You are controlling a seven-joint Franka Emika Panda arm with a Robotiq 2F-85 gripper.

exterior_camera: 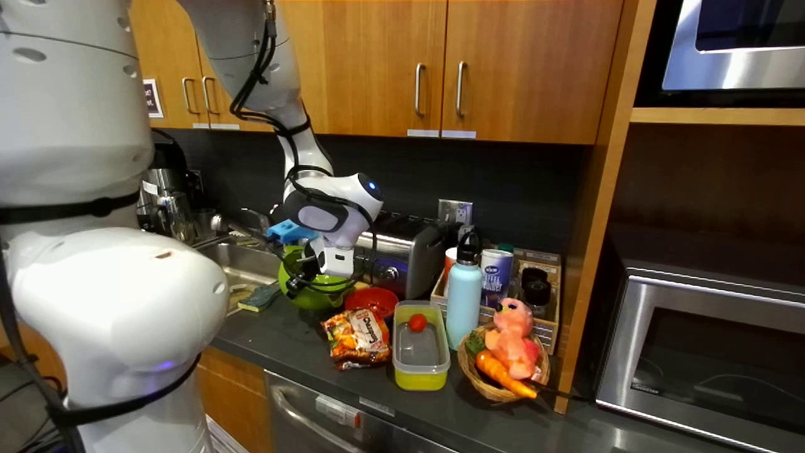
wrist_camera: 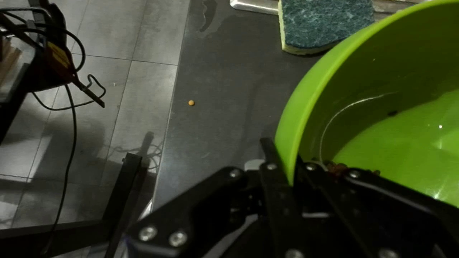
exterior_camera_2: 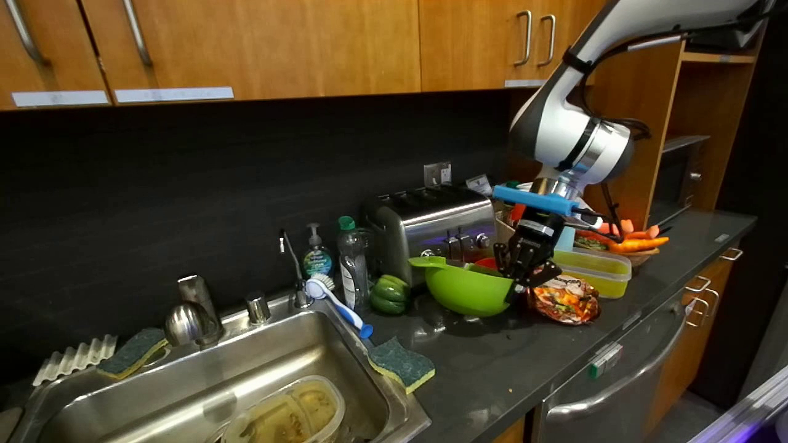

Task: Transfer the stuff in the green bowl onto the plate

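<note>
A lime-green bowl (exterior_camera_2: 468, 292) sits right of centre in an exterior view, in front of a steel toaster (exterior_camera_2: 431, 227); whether it touches the tabletop (exterior_camera_2: 486, 357) is hard to tell. At the wrist view's lower middle, the jaws are clamped on its rim, near dark reddish bits (wrist_camera: 337, 168) inside. Plastic-looking, it is probably light, springy and slick; gripping the rim deeply should resist twisting

Round, smooth, lime-green plastic-looking bowl (exterior_camera_2: 466, 293), right of middle in an exterior view.
Its rim dips to the right there; the wrist view shows little reddish-brown bits (wrist_camera: 338, 168) inside, low in the frame, partly hidden.
</note>
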